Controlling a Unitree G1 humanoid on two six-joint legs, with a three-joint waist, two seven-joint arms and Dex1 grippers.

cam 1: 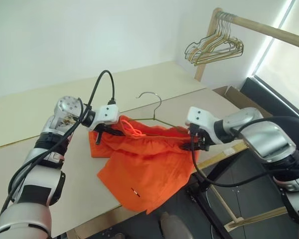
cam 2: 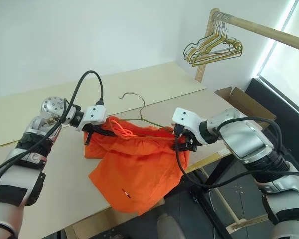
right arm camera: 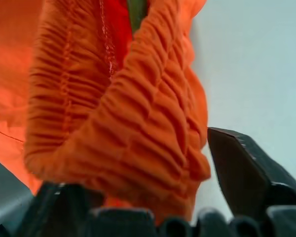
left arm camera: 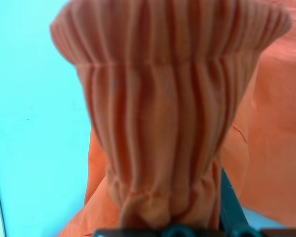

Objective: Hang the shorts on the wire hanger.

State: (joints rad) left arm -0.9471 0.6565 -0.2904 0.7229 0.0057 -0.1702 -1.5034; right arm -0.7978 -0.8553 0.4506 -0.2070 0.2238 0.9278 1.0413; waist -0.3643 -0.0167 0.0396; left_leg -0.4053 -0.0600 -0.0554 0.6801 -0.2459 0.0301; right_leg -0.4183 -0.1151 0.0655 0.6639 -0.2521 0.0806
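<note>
The left gripper [cam 1: 105, 130] has its jaws clamped on the gathered waistband of the shorts [cam 1: 142, 169] at their left end. The right gripper [cam 1: 192, 144] sits at the waistband's right end, jaws apart around the fabric. The wire hanger [cam 1: 152, 107] threads through the waistband, hook rising behind. The shorts hang over the tabletop's [cam 1: 50, 169] near edge. No writing is readable.

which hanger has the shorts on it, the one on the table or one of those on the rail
The single dark wire hanger over the table: its hook sticks up above the orange shorts. The gold and pale-green bunch hangs bare on the wooden rail.
</note>
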